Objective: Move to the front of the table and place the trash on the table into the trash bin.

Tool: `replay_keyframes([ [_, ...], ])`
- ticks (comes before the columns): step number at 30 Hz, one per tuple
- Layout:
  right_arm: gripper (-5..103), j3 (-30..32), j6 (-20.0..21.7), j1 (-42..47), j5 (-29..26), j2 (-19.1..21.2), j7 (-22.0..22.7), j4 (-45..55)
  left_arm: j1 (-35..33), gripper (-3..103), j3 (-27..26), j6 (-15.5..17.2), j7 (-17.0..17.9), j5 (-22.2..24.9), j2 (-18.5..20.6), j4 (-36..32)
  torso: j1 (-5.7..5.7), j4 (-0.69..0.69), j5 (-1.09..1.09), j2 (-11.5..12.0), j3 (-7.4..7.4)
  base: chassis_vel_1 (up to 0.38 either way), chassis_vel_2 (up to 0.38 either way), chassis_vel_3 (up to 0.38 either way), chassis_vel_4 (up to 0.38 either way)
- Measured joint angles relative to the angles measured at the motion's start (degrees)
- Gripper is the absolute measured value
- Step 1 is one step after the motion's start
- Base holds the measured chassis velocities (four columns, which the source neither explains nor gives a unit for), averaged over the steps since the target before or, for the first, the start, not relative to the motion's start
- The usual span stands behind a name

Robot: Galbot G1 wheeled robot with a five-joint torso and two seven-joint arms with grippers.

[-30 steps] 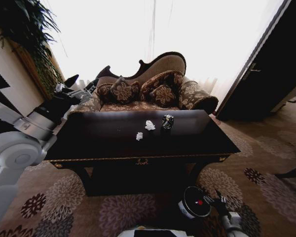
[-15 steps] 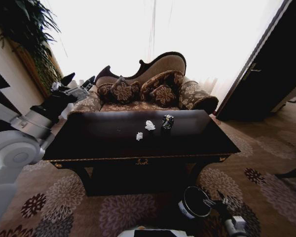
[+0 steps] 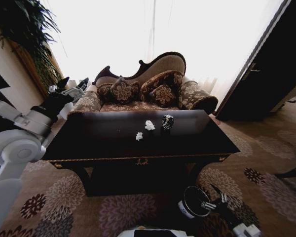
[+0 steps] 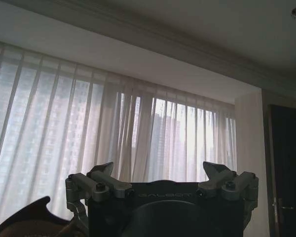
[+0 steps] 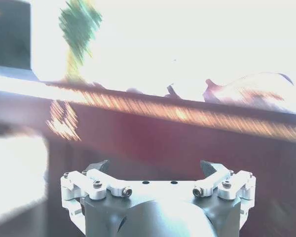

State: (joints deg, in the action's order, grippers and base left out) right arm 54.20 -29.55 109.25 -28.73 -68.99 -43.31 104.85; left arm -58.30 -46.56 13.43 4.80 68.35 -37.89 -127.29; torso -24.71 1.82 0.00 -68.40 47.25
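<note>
Table (image 3: 113, 143): dark wood, glossy black top, gold trim. Tissue lumps (image 3: 149, 125): crumpled white paper. Trash bin (image 3: 192, 202): black, shiny rim. Sofa (image 3: 148, 91): patterned cloth. Carpet (image 3: 64, 202): matt, floral.

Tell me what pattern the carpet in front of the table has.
Large round flower-like medallions in cream and dark maroon on a brown carpet, best seen in the head view, around the table.

Glossy black table (image 3: 108, 140), floral-patterned sofa (image 3: 153, 91)
</note>
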Motion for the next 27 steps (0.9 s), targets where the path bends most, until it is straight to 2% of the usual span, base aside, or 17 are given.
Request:
replay_keyframes([
  [1, 100, 0.31, -0.41, 0.05, -1.13, -0.15, -1.65, 0.41, -0.02, 100, 0.01, 0.01, 0.00, -0.01, -0.03, 0.02, 0.00, 0.00, -0.01, 0.00, 0.00, 0.000, 0.000, 0.000, 0.000],
  [2, 100, 1.74, -1.32, 0.07, -5.21, -0.98, -7.89, 2.03, -0.03, 100, 0.16, 0.04, 0.00, -0.06, -0.13, 0.08, 0.00, 0.03, 0.00, 0.00, 0.00, 0.000, 0.000, 0.000, 0.000],
  [4, 100, 3.70, -1.07, -0.27, -10.73, -2.45, -12.34, 4.83, -0.08, 100, 0.37, 0.09, -0.01, -0.29, -0.18, 0.08, 0.00, 0.04, 0.00, 0.00, 0.00, 0.000, 0.000, 0.000, 0.000],
  [6, 100, 3.93, -0.87, -0.32, -11.70, -2.66, -12.56, 5.40, -0.10, 100, 0.37, 0.10, -0.02, -0.32, -0.18, 0.08, 0.01, 0.05, 0.00, 0.00, 0.00, 0.000, 0.000, 0.000, 0.000],
  [7, 100, 4.52, 0.32, -0.56, -15.07, -3.33, -11.98, 8.14, -0.38, 100, 0.25, 0.11, -0.03, -0.40, -0.17, 0.08, 0.00, 0.05, 0.01, 0.00, 0.00, 0.000, 0.000, 0.000, 0.000],
  [9, 100, 4.68, 0.98, -0.72, -16.37, -3.56, -10.18, 9.93, -0.67, 100, -0.01, 0.12, -0.05, -0.44, -0.15, 0.07, 0.00, 0.04, 0.00, 0.00, 0.00, 0.000, 0.000, 0.000, 0.000],
  [11, 100, 4.70, 2.66, -1.08, -17.05, -3.70, -4.38, 13.41, -1.28, 100, -0.54, 0.13, -0.05, -0.47, -0.13, -0.08, 0.00, 0.04, 0.00, 0.00, 0.00, 0.000, 0.000, 0.000, 0.000],
  [12, 100, 4.13, 5.04, -1.60, -15.60, -3.57, 2.69, 17.16, -2.02, 100, -1.23, 0.13, -0.06, -0.50, -0.15, -0.46, 0.00, 0.04, -0.01, 0.00, 0.00, 0.000, 0.000, 0.000, 0.000],
  [13, 100, 4.13, 5.04, -1.60, -15.60, -3.57, 2.69, 17.16, -2.02, 100, -1.23, 0.13, -0.06, -0.50, -0.15, -0.46, 0.00, 0.04, -0.01, 0.00, 0.00, 0.000, 0.000, 0.000, 0.000],
  [14, 100, 3.28, 7.81, -2.14, -13.09, -3.36, 9.62, 20.10, -2.87, 100, -2.06, 0.13, -0.08, -0.51, -0.23, -0.99, 0.00, 0.03, -0.01, 0.00, 0.00, 0.000, 0.000, 0.000, 0.000],
  [15, 100, 2.58, 9.65, -2.46, -11.52, -3.18, 13.94, 21.79, -3.51, 100, -2.73, 0.13, -0.08, -0.51, -0.31, -1.37, 0.00, 0.04, -0.01, 0.00, 0.00, 0.000, 0.000, 0.000, 0.000],
  [16, 100, 2.58, 9.65, -2.46, -11.52, -3.18, 13.94, 21.79, -3.51, 100, -2.73, 0.13, -0.08, -0.51, -0.31, -1.37, 0.00, 0.04, -0.01, 0.00, 0.00, 0.000, 0.000, 0.000, 0.000],
  [20, 100, -0.94, 16.76, -3.36, -6.95, -1.64, 27.38, 26.74, -8.18, 100, -7.02, 0.13, -0.29, -0.34, -1.02, -4.21, 0.00, 0.04, 0.00, 0.00, 0.00, 0.000, 0.000, 0.000, 0.000],
  [21, 100, -1.60, 18.16, -3.60, -6.65, -0.94, 29.11, 27.40, -9.84, 100, -8.44, 0.13, -0.53, -0.39, -1.43, -5.16, 0.00, 0.04, 0.01, 0.00, 0.00, 0.000, 0.000, 0.000, 0.000],
  [23, 100, -2.05, 18.98, -3.82, -6.61, -0.24, 30.00, 27.73, -11.33, 100, -9.64, 0.13, -0.75, -0.56, -1.89, -5.93, 0.00, 0.04, 0.01, 0.00, 0.00, 0.000, 0.000, 0.000, 0.000],
  [26, 100, -2.87, 21.38, -5.09, -7.15, 3.81, 31.73, 28.10, -18.43, 100, -15.13, 0.25, -1.05, -3.21, -4.94, -9.07, 0.01, 0.02, 0.00, 0.00, 0.00, 0.000, 0.000, 0.000, 0.000],
  [27, 100, -2.87, 21.38, -5.09, -7.15, 3.81, 31.73, 28.10, -18.43, 100, -15.13, 0.25, -1.05, -3.21, -4.94, -9.07, 0.01, 0.02, 0.00, 0.00, 0.00, 0.000, 0.000, 0.000, 0.000],
])
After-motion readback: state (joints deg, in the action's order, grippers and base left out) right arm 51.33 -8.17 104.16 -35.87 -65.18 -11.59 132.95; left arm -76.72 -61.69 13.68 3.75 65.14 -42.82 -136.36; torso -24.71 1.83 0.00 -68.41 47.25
